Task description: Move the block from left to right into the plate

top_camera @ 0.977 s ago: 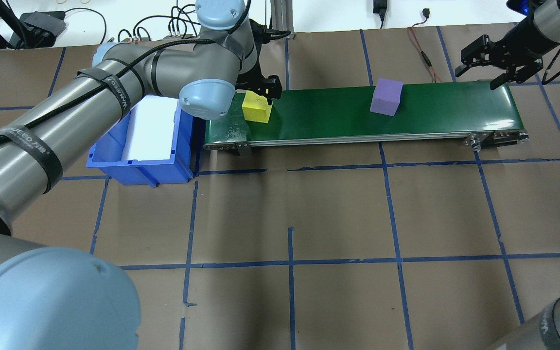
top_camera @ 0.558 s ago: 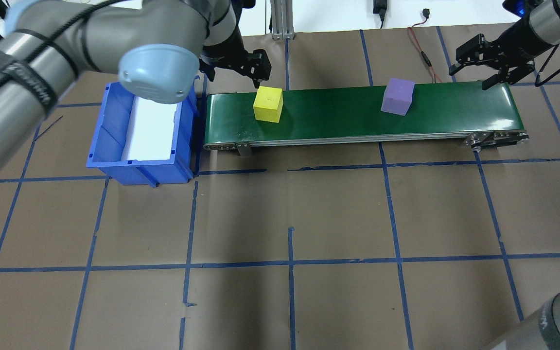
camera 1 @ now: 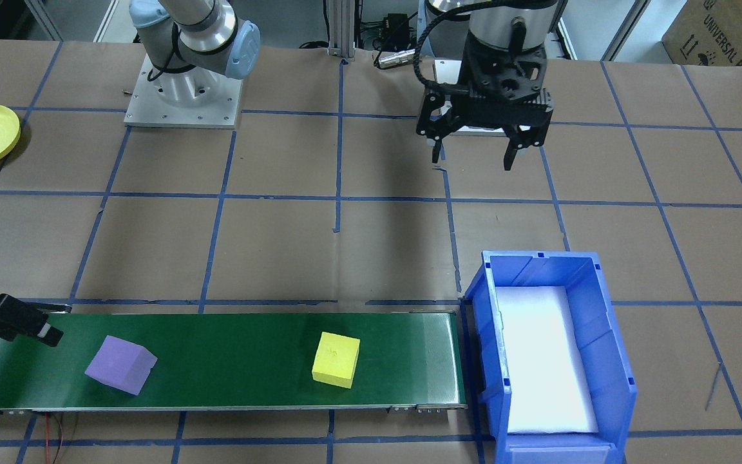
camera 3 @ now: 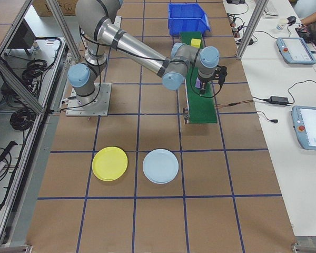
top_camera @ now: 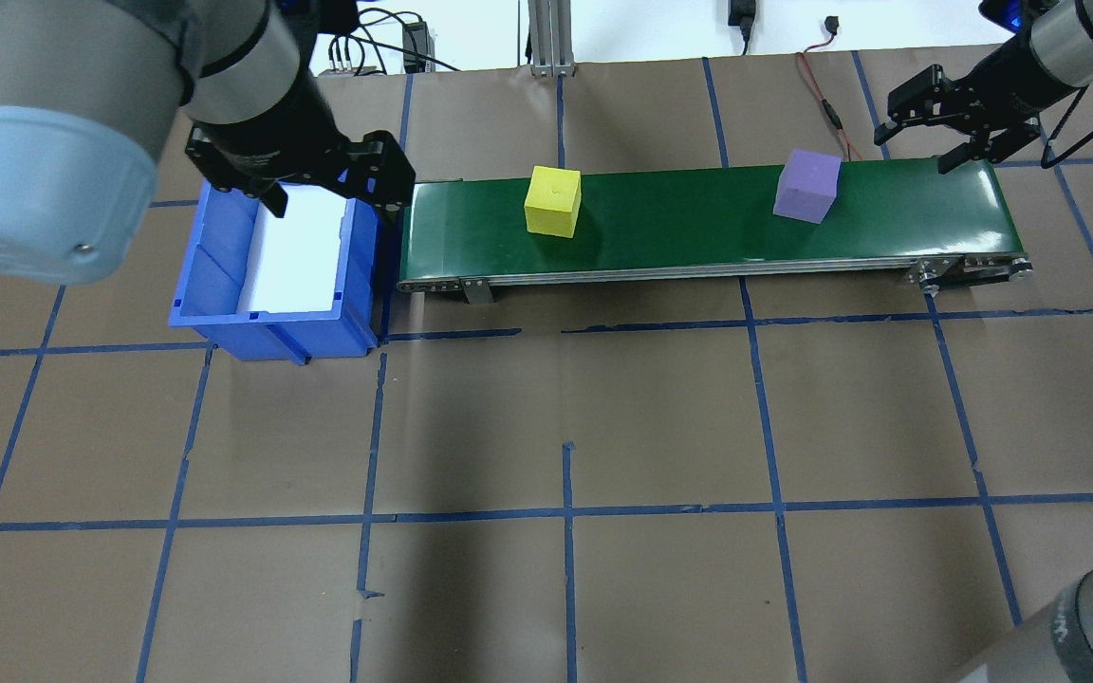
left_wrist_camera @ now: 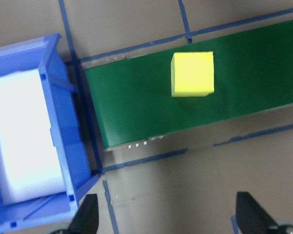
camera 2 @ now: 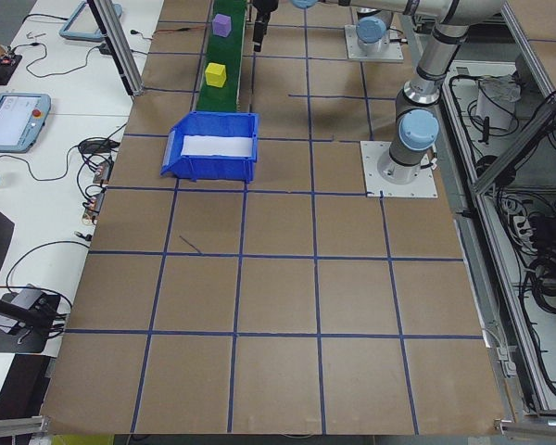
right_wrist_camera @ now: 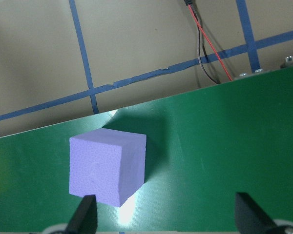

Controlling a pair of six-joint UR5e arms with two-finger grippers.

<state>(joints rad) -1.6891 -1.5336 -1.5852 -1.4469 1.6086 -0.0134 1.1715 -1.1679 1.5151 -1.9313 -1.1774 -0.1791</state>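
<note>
Blocks: two sat on the green conveyor belt (top_camera: 698, 223), a yellow block (top_camera: 552, 201) nearer the blue bin (top_camera: 276, 275) and a purple block (top_camera: 806, 186) near the far end.
Plates: two lay on the table, well apart from the belt, the yellow plate (camera 3: 109, 163) just beside a pale blue plate (camera 3: 160, 166).
Left gripper (camera 1: 480, 151): spread wide, holding nothing, apparently above bare table beside the bin.
Right gripper (top_camera: 956, 133): fingers apart, empty, at the belt's end, near the purple block.
In the way: nothing lay between that gripper and the purple block.

A cardboard box (camera 1: 725, 29) at the table's far corner reads "UNIVERSAL R…", cut off by the frame.
</note>
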